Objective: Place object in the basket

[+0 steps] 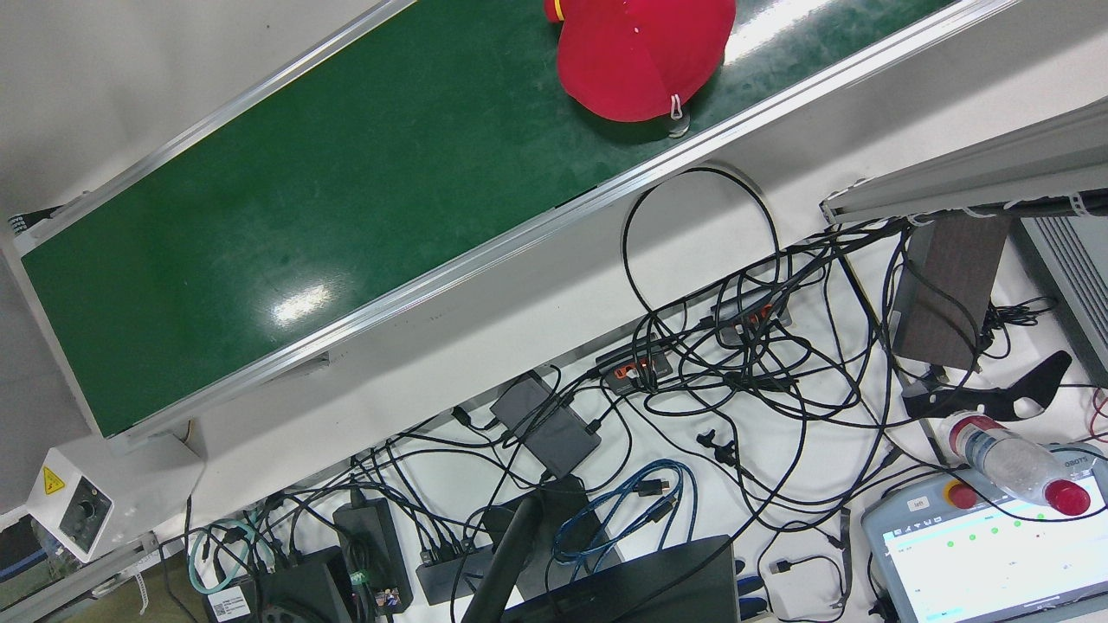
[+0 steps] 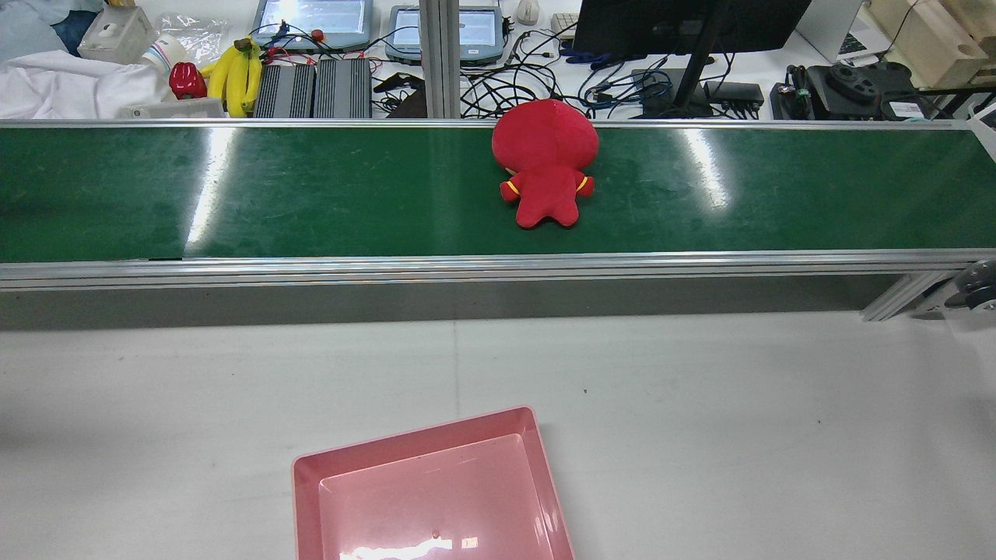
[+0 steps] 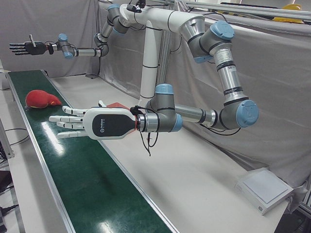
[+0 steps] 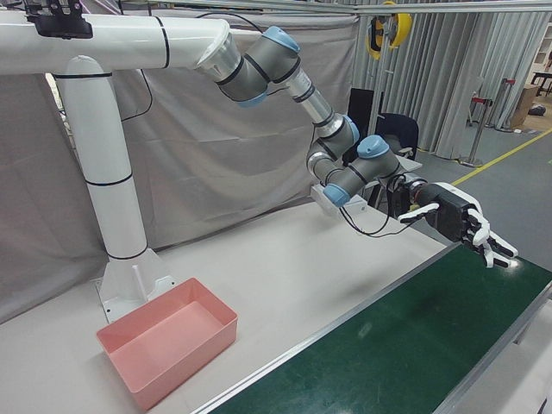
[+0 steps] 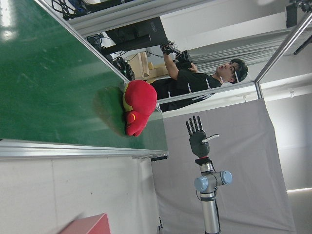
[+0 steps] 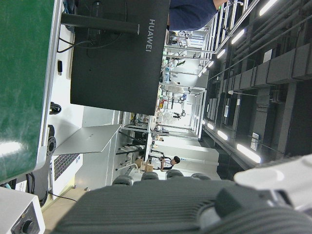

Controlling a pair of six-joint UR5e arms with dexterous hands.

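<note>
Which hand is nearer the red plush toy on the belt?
Left. The left hand hovers open over the belt well short of the red plush toy; the right hand hangs open well beyond it.

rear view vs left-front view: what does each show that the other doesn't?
Only the rear view shows the bananas behind the belt. Only the left-front view shows the arms: one open hand hovering over the belt nearby, the other open hand raised at the far end. Both show the pink basket on the white table and the red plush toy lying on the green conveyor belt.
</note>
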